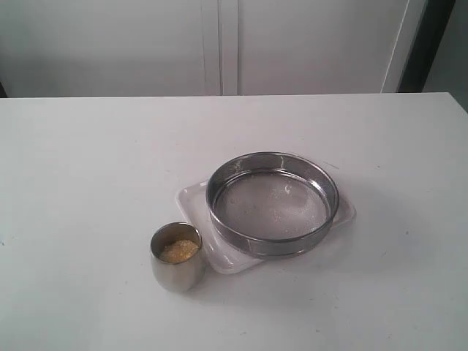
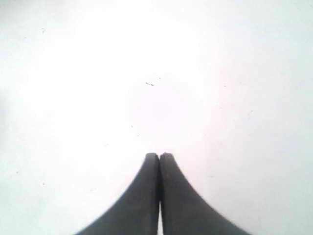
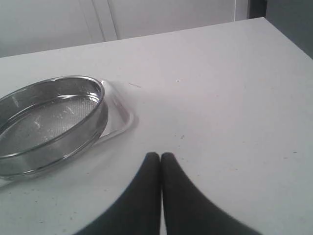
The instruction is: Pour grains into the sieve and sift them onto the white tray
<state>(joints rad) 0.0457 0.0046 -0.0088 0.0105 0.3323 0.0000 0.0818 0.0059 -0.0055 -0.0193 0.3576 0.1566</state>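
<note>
White table (image 1: 73,183) under right gripper (image 3: 160,155), brightly lit. Ahead of it, past table's far edge: pale wall panels (image 1: 110,44) w/ vertical seams, dark strip (image 1: 439,44) beside them.

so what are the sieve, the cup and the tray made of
Sieve: looks like steel, a shiny grey band with bright reflections around a fine, see-through wire mesh.
Cup: polished metal, probably steel, with a mirror-like wall.
Tray: glossy white, plastic or glazed ceramic; the look leaves it open.
</note>
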